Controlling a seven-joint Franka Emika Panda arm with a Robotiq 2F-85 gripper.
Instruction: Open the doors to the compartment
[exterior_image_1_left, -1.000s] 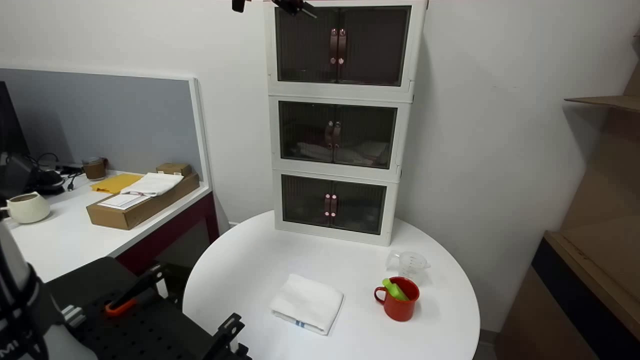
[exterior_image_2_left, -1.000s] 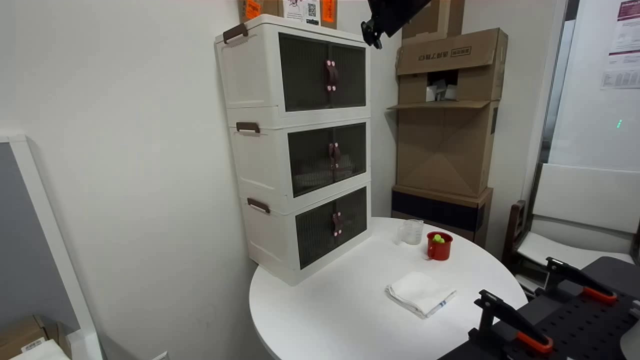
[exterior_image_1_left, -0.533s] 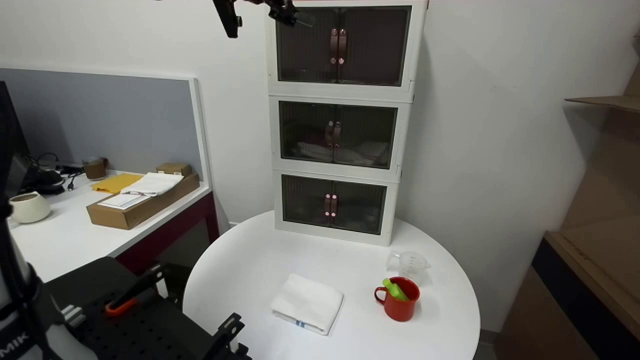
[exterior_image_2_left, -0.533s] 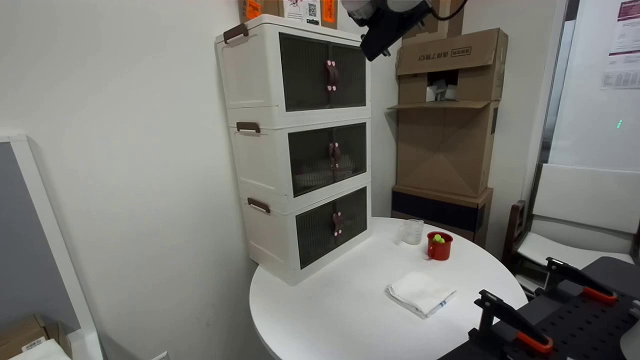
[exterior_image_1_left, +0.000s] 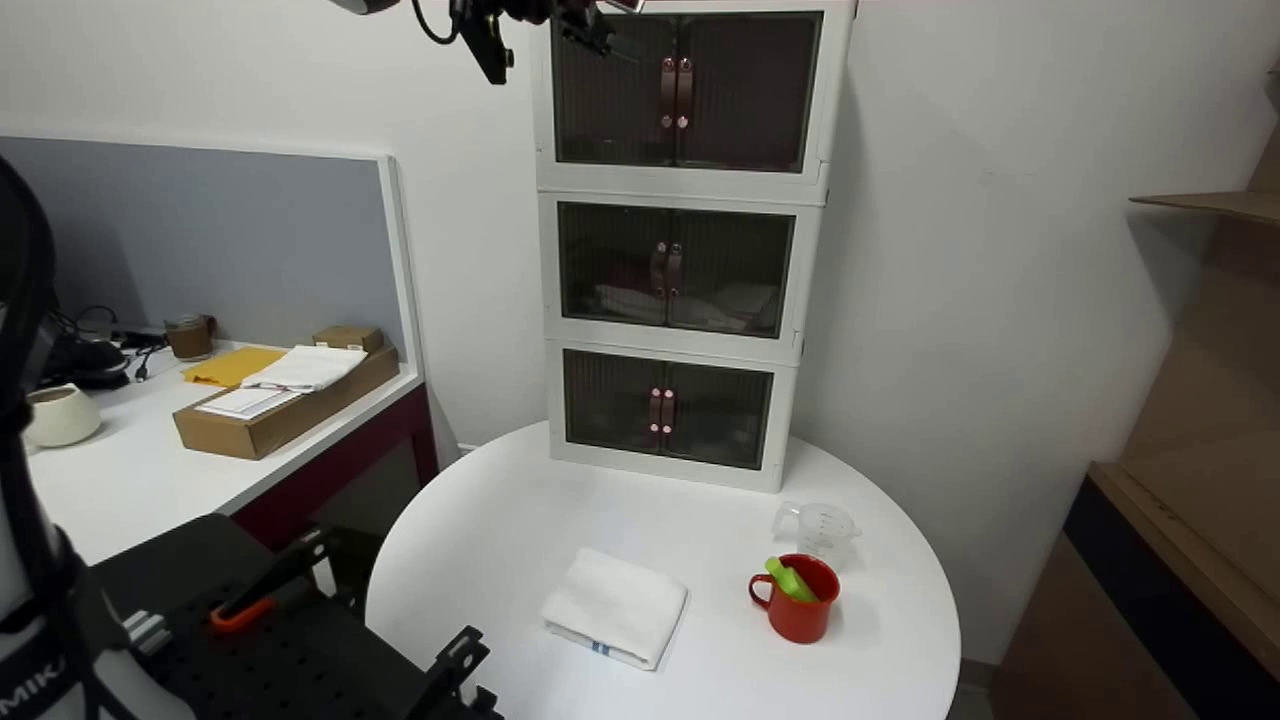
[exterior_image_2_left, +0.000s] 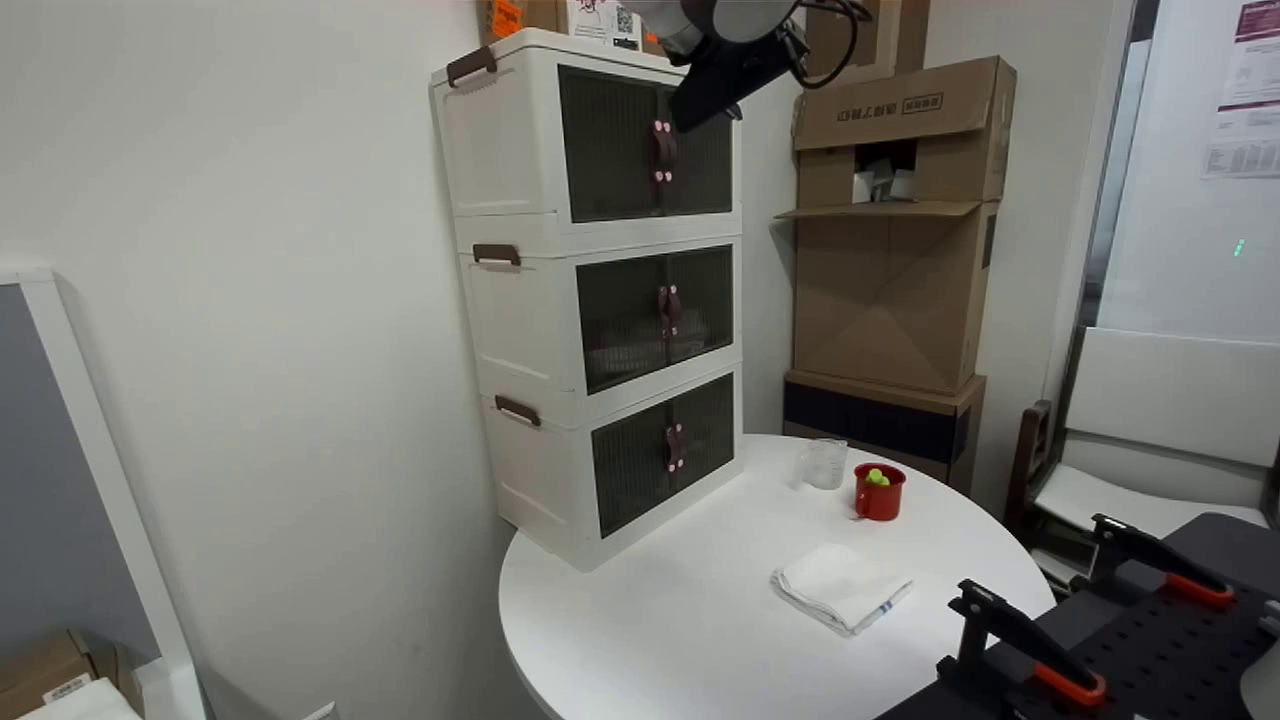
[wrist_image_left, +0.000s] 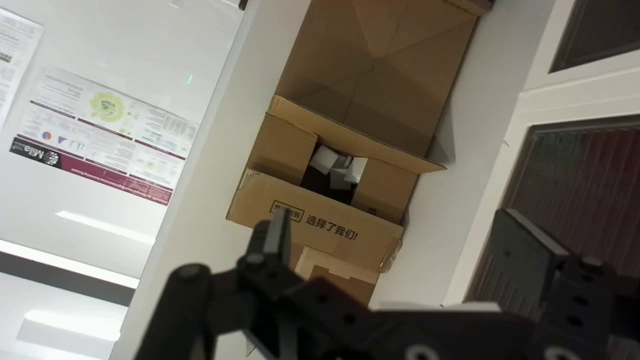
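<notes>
Up at the top of a tall white stack (exterior_image_2_left: 530, 310) is the compartment (exterior_image_2_left: 500, 150), a box with a white frame. Its two doors (exterior_image_1_left: 745, 95) are dark and a bit see-through, with thin lines going up and down. They are closed. Two dark red handles (exterior_image_1_left: 667, 95) with pink dots sit side by side where the doors meet. High up near the doors are the fingers (wrist_image_left: 525, 257). They are spread wide apart and hold nothing; I cannot tell if they touch a door. Below are two lower boxes (exterior_image_2_left: 540, 480) with dark fronts too.

The stack stands on a round white tabletop (exterior_image_1_left: 480, 520). A folded white cloth (exterior_image_1_left: 615, 605) with a blue stripe lies on it. A red mug (exterior_image_1_left: 800, 612) with something green (exterior_image_1_left: 793, 582) inside stands just beside a clear measuring cup (exterior_image_1_left: 826, 528). Next to the tabletop is a white desk (exterior_image_1_left: 140, 480) with a flat brown box (exterior_image_1_left: 320, 406) and a yellow envelope (exterior_image_1_left: 230, 366). Behind the desk is a grey board (exterior_image_1_left: 230, 230). Big cardboard boxes (exterior_image_2_left: 890, 300) are piled by a white wall (exterior_image_2_left: 250, 350).
</notes>
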